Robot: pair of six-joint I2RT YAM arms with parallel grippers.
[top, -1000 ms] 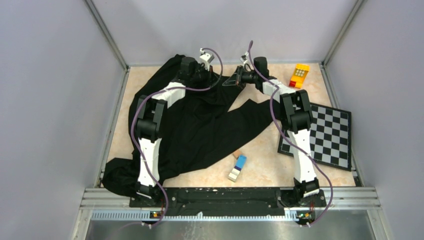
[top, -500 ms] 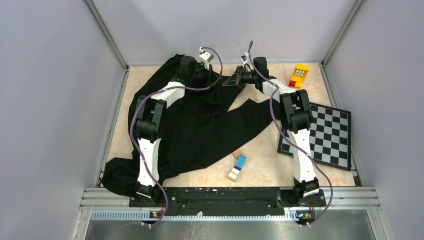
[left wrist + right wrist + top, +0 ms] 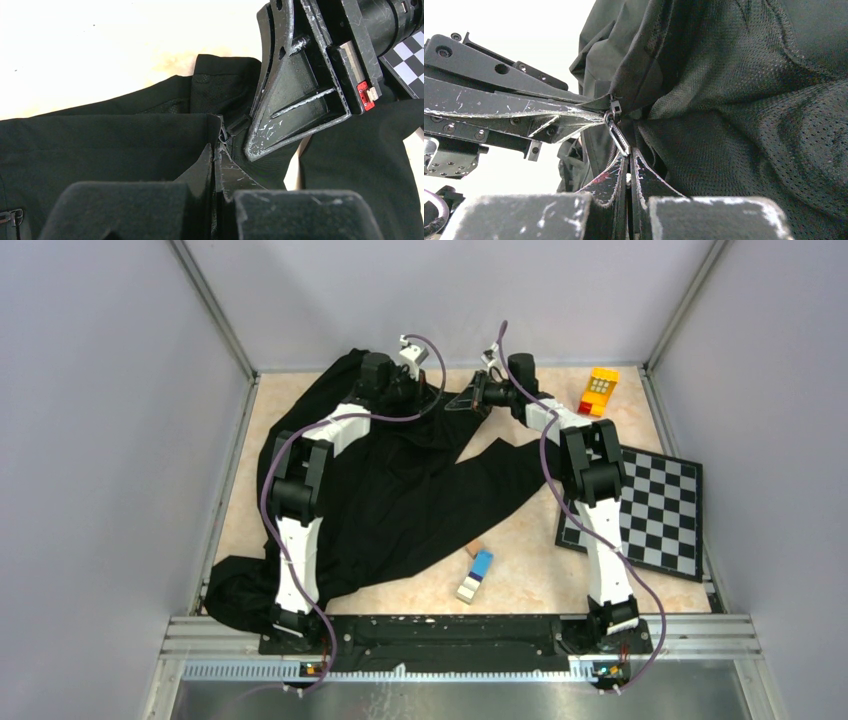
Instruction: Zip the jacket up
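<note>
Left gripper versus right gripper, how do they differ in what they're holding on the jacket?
The left gripper pinches the black fabric edge of the jacket beside the zip; the right gripper pinches the metal zipper pull. The left gripper reaches in from the left, the right gripper from the right, tips facing. Both are shut, meeting at the jacket's far end.

Over the last second the top view shows almost no change. The left gripper (image 3: pixel 216 165) and the right gripper (image 3: pixel 627 162), at the far middle of the table, show no shift that can be made out. The outline and folds of the jacket (image 3: pixel 390 490) look the same. Any motion is too slight to tell.
</note>
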